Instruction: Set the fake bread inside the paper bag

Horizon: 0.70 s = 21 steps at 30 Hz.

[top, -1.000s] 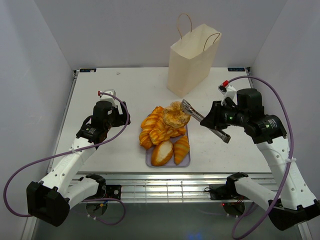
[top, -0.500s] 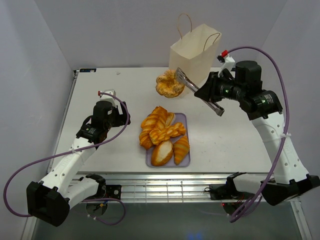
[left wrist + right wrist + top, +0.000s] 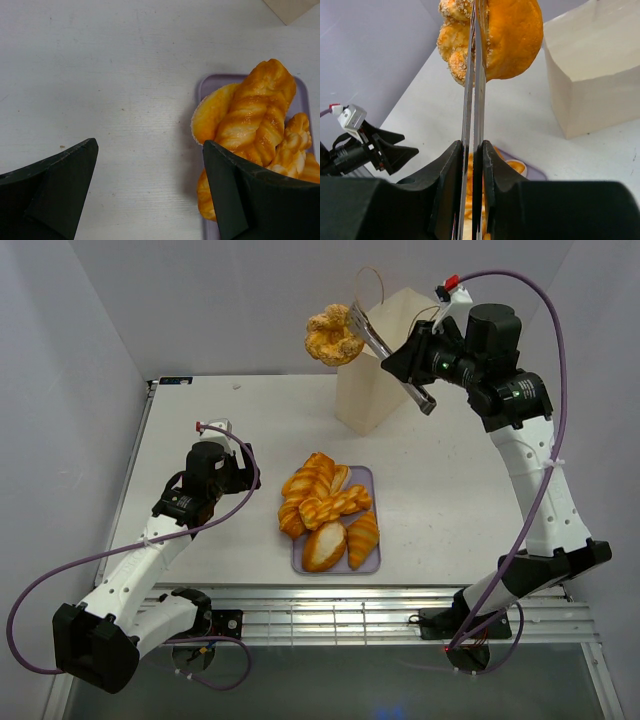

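**Clerk:** Item one, right gripper (image 3: 362,320); condition?

**Checker:** Raised high over the far side of the table (image 3: 220,410); its short black fingers hold a pair of metal tongs, whose long thin arms pinch the round bun (image 3: 335,335) by its edge; the right wrist view shows the same gripper (image 3: 476,30) with the arms of the tongs reaching up and gripping the bun (image 3: 510,40), crusty sugared side to the left, smooth orange side to the right.

**Clerk:** Item two, the bun's place against the paper bag (image 3: 385,370)?

**Checker:** In the air, outside the bag; in the top view it hangs just left of the bag's upper edge, close by the near cord handle (image 3: 368,285); from the wrist the bag (image 3: 590,75) stands to the right and lower, upright on the table.

**Clerk:** Item three, left gripper (image 3: 240,465)?

**Checker:** Low over the table, left of the lilac tray (image 3: 372,558); fingers spread wide, nothing between them but bare tabletop, as its own camera shows (image 3: 150,190).

**Clerk:** Item four, other stock?

**Checker:** A heap of breads (image 3: 325,505) on the tray, glossy orange, piled touching one another; the left wrist view shows a braided loaf (image 3: 255,110) lying across a paler roll (image 3: 212,115) at the tray's (image 3: 207,85) end.
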Each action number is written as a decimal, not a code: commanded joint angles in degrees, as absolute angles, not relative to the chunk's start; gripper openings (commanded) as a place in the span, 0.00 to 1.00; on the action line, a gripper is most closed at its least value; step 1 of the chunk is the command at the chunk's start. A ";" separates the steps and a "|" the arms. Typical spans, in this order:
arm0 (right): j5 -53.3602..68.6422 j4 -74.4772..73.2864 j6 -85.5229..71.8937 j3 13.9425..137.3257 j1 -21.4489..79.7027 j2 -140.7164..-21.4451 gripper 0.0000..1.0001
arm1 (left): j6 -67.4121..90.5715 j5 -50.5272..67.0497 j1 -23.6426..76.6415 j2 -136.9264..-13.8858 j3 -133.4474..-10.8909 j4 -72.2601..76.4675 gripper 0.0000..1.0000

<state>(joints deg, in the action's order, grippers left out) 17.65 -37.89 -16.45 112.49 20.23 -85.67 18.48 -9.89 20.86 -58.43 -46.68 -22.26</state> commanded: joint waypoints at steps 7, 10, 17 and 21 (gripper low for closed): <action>16.95 -29.01 -18.54 118.74 15.48 -90.17 0.25 | 18.02 -10.46 21.18 -57.57 -48.16 -21.97 0.96; 18.98 -28.65 -19.25 119.97 13.72 -91.84 0.25 | 18.19 -9.67 21.18 -57.48 -48.25 -21.97 0.96; 21.44 -26.37 -20.21 121.55 9.67 -93.95 0.24 | 18.11 -9.84 21.18 -57.30 -48.25 -21.97 0.96; 21.27 -26.10 -19.95 121.38 8.62 -95.10 0.24 | 18.02 -9.58 21.18 -57.39 -48.25 -21.89 0.96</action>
